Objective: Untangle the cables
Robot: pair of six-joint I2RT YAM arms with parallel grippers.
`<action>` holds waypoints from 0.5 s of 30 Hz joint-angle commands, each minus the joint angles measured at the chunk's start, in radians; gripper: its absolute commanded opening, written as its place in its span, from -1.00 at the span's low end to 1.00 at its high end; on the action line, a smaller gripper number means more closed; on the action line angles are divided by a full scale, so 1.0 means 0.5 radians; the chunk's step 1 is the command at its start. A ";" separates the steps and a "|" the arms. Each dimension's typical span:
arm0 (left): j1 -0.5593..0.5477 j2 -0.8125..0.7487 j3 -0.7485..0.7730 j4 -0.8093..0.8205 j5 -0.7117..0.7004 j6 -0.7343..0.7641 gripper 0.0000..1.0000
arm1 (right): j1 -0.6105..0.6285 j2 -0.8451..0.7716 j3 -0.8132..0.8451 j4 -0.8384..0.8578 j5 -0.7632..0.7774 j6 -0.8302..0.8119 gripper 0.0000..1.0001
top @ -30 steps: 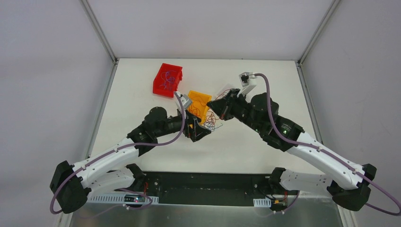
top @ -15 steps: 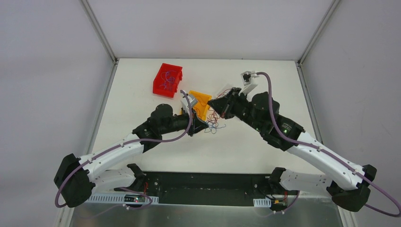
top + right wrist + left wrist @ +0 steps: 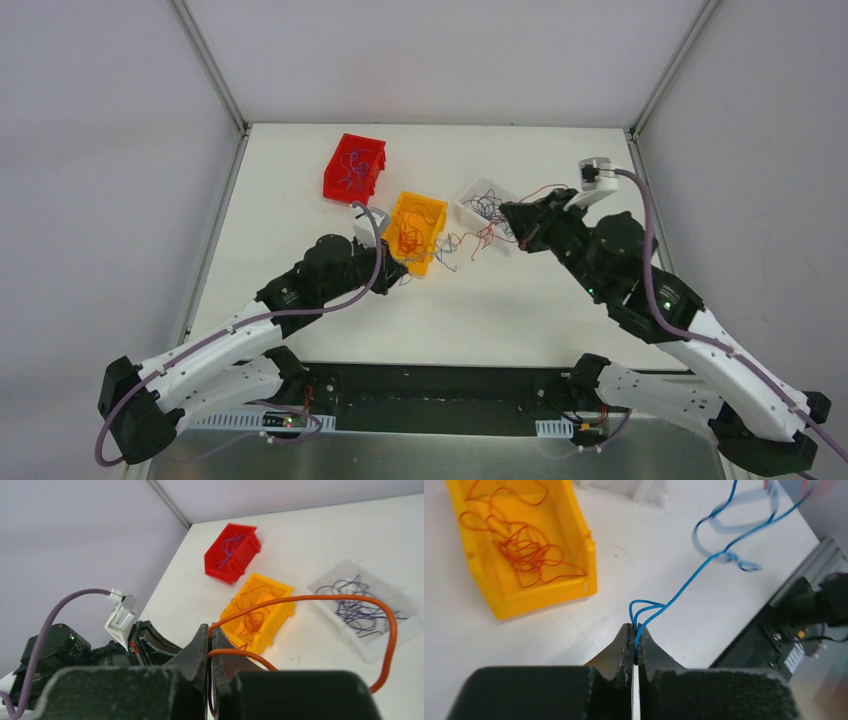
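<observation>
Pinched tight in the left gripper (image 3: 636, 630): a thin blue wire (image 3: 696, 572), with a small doubled loop poking out just past the fingertips. From the jaws, straight and nearly taut up and to the right in the wrist view, ending in loose curls near the top edge. Seen from above, long axis left to right across the white table (image 3: 300, 200), pointing toward the right gripper (image 3: 512, 213).

Likewise closed, the right gripper, clamping a thin orange wire (image 3: 340, 599). Out of the jaw tips to the right in a wide arch, then bending down at the far side and off the bottom edge.

Between the two grippers, a loose tangle of fine red, blue and dark wires (image 3: 465, 243), stretched lengthwise from the yellow plastic bin (image 3: 440, 215) to the clear shallow tray (image 3: 468, 193). Resting on the table or lifted off it: cannot tell.

Inside the yellow bin, a heap of curled orange wires (image 3: 524, 550). Inside the tray, dark purple-grey strands (image 3: 357, 611). Farther back and left, a red plastic bin (image 3: 340, 190) holding bluish-purple wires (image 3: 355, 168), apart from the yellow one.
</observation>
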 commanded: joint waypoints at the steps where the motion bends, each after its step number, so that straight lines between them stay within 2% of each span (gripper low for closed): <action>1: 0.025 -0.027 0.024 -0.459 -0.640 -0.202 -1.00 | -0.012 -0.205 0.125 -0.181 0.430 -0.320 -1.00; 4: 0.148 0.009 0.114 -0.833 -1.049 -0.491 -1.00 | -0.011 -0.291 0.103 -0.219 0.594 -0.382 -1.00; 8: 0.370 -0.020 0.158 -0.954 -1.061 -0.536 -1.00 | -0.011 -0.311 0.033 -0.223 0.610 -0.361 -1.00; 11: 0.441 -0.027 0.239 -0.996 -1.079 -0.505 -1.00 | -0.010 -0.241 -0.020 -0.189 0.472 -0.303 -1.00; 15: 0.525 0.024 0.414 -1.161 -1.244 -0.421 -1.00 | -0.018 -0.132 -0.090 -0.074 0.392 -0.248 -1.00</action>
